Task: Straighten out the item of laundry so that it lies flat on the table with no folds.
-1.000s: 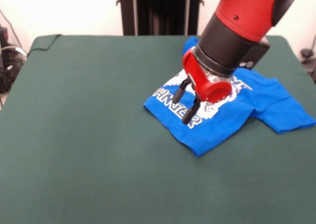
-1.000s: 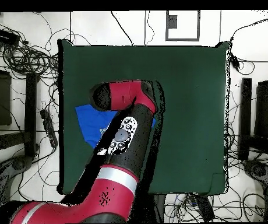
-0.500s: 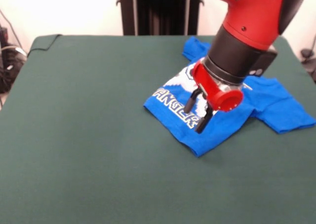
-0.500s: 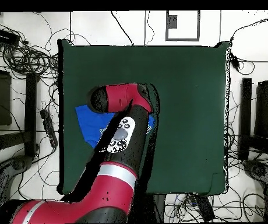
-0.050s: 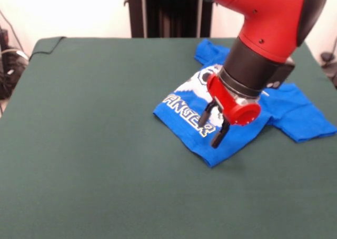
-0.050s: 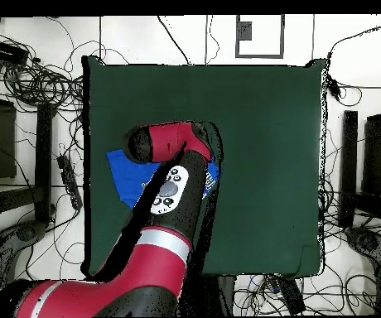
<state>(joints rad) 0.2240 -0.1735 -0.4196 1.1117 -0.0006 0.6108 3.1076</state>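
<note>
The item of laundry point(image 5: 184, 120) is a bright blue T-shirt with white lettering, lying rumpled on the right half of the green table point(image 5: 95, 144). One sleeve reaches toward the table's right edge and another part bunches up behind the arm. My gripper point(image 5: 211, 127) hangs open just above the shirt's lettering, its two dark fingers point(image 5: 217, 136) apart with nothing between them. In the overhead view the red arm point(image 6: 173, 195) covers most of the item of laundry point(image 6: 127, 170), and the gripper is hidden.
The table's cloth is folded over at the far left corner point(image 5: 47, 43). Cables and equipment point(image 6: 28, 83) ring the table point(image 6: 260, 149) on the floor in the overhead view.
The gripper has moved to the right and toward the near edge across the shirt, still over the lettering. It has stayed open. The shirt has not visibly shifted.
</note>
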